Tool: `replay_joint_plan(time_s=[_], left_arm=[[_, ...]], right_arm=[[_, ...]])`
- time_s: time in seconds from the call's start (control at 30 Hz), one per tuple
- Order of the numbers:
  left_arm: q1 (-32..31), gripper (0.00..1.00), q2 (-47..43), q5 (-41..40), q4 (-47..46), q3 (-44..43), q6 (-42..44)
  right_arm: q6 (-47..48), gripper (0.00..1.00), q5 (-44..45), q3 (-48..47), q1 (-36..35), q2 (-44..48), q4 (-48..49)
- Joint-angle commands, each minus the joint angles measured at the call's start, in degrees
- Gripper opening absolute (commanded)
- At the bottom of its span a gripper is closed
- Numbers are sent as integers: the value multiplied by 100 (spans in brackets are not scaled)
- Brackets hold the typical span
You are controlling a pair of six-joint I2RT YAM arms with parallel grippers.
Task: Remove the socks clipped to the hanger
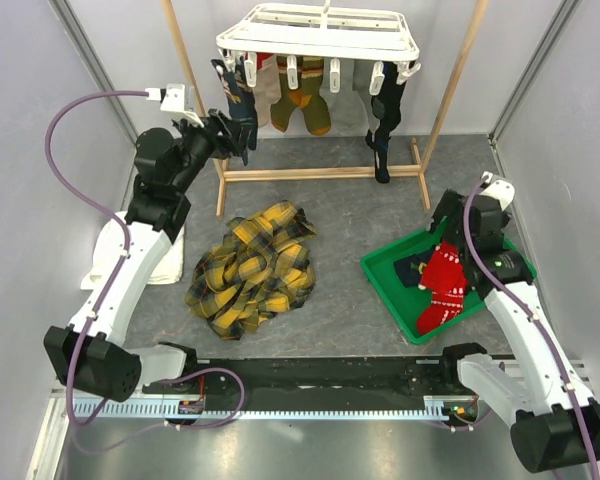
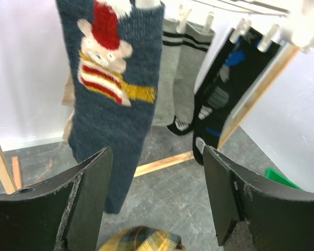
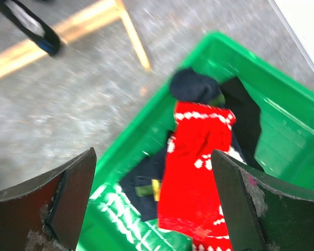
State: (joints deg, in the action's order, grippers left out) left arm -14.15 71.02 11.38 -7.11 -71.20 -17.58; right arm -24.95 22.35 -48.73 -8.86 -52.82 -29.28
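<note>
The white hanger (image 1: 320, 32) hangs at the back with several socks clipped under it: a navy Santa sock (image 1: 239, 100) at the left, tan and olive socks (image 1: 302, 98) in the middle, a black sock (image 1: 384, 130) at the right. In the left wrist view the navy Santa sock (image 2: 115, 89) hangs just ahead of my open left gripper (image 2: 157, 201), left of centre; grey socks (image 2: 186, 73) and the black sock (image 2: 220, 89) hang behind. My left gripper (image 1: 232, 135) is beside the navy sock. My right gripper (image 3: 154, 204) is open and empty above a red patterned sock (image 3: 199, 157) in the green tray (image 1: 392, 290).
A yellow-black plaid cloth (image 1: 252, 268) lies mid-table. A white towel (image 1: 130, 255) lies under the left arm. The wooden pole frame (image 1: 320, 172) stands around the hanger, its base bar on the table. Dark socks (image 3: 196, 86) lie in the tray (image 3: 282, 104) too.
</note>
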Motion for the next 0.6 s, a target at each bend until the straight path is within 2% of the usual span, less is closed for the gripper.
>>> replay_joint_plan(time_s=[0.0,0.17,0.3,0.4,0.43,0.5,0.57], left_arm=[[9,77,289,-381,78,-509,255],[9,76,702,-706,131,-869,343],[9,69,992,-716,272,-1281,422],[9,31,1089,-602,412,-1457,484],[9,13,1098,-497,474,-1476,449],[9,2,1002,-356,492,-1406,283],[0,2,905,-66,474,-1327,133]], right_arm=[[140,98,-450,-470,-10,315,-51],[17,98,-1214,-603,-10,570,-17],[16,98,-1531,-576,-1,667,89],[60,98,-1734,-567,-1,694,133],[95,97,-1795,-559,-1,703,159],[148,96,-2110,-515,-1,738,290],[183,95,-2626,-454,-10,799,483]])
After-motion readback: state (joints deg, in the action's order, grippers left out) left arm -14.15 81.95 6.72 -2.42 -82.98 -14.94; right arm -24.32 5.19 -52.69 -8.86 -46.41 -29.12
